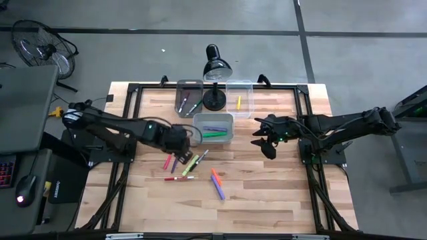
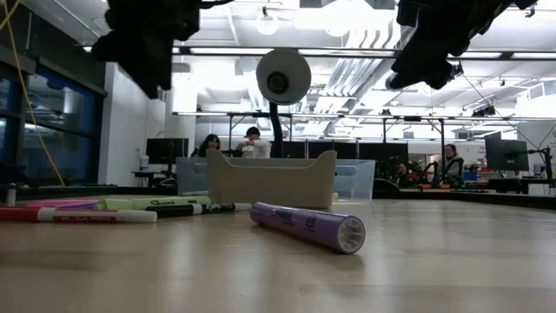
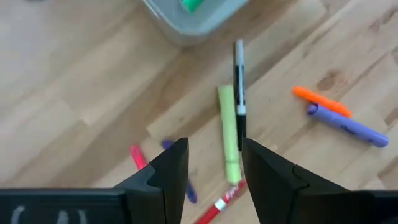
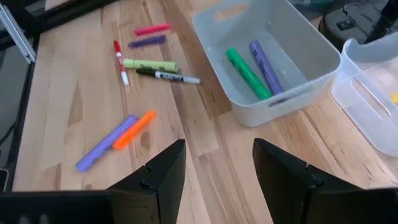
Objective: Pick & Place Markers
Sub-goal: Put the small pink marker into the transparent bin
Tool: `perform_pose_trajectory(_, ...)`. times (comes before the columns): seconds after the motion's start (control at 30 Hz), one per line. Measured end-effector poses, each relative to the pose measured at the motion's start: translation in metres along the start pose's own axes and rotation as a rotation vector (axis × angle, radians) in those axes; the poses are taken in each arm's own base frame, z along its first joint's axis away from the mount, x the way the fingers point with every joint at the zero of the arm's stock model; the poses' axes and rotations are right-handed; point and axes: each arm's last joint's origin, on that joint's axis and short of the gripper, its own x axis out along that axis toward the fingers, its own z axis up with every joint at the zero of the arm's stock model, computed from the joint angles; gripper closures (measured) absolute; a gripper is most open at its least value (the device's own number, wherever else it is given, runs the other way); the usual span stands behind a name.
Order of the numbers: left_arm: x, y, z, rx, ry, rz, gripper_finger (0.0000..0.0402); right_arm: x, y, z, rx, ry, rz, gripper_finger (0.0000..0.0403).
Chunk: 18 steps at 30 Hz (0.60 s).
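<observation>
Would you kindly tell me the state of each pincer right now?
Left pincer: open, holding nothing, above the loose markers.
Right pincer: open, empty.

Grey concrete floor [image 1: 167, 17] with dark seams is surrounding the wood-slat table [image 1: 267, 200]. A floor fan [image 1: 41, 47] is standing off one corner. Ceiling strip lights [image 2: 347, 52] are glowing, windows [image 2: 43, 130] are lining one wall, people are sitting at monitors [image 2: 165, 149] behind.
</observation>
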Motion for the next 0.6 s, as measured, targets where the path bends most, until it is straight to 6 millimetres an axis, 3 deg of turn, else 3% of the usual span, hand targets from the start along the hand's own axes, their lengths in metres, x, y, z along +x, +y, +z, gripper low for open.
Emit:
perform_pose_trajectory(0.1, 0.004, 0.0, -0.014, -0.038, -0.007, 0.01, 0.0254, 0.0, -0.001, -0.003, -0.004, 0.041, 0.002, 0.0226)
perform_pose_trajectory(0.3, 0.011, 0.019, -0.045, -0.143, -0.051, -0.023, 0.0254, 0.0, -0.001, -0.007, -0.013, 0.097, 0.043, 0.0226)
perform_pose_trajectory(0.6, 0.026, 0.044, -0.067, -0.315, 0.068, -0.039, 0.0254, -0.001, 0.0, -0.012, -0.027, 0.146, 0.04, 0.0226)
